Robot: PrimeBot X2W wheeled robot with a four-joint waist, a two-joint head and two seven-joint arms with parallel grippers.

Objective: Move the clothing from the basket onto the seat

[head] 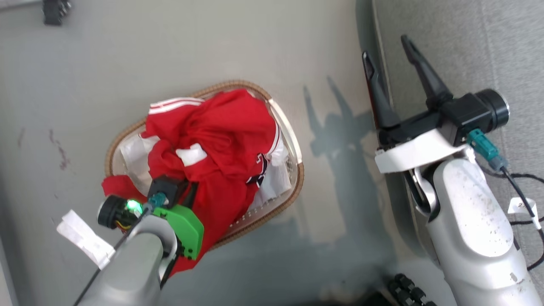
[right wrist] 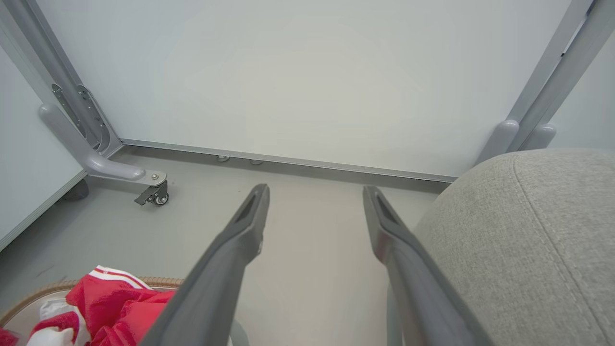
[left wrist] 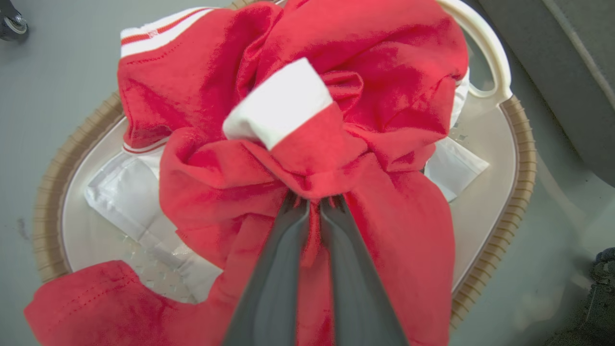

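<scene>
Brightly, evenly lit from overhead; soft grey shadow of the right arm (head: 467,221) thrown on the floor (head: 238,46). Slightly blurred on the near jaws in both wrist views, curved by wide-angle toward the edges

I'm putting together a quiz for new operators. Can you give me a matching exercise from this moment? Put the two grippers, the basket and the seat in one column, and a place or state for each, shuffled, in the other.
Things:
1. left gripper
2. right gripper
3. basket
4. seat

Places or states:
A. grey fabric, at the right of the head view
B. shut on the clothing
C. open, holding nothing, by the seat's edge
D. on the floor, lined with a white sheet

Pairs: 1-B, 2-C, 3-D, 4-A
</scene>
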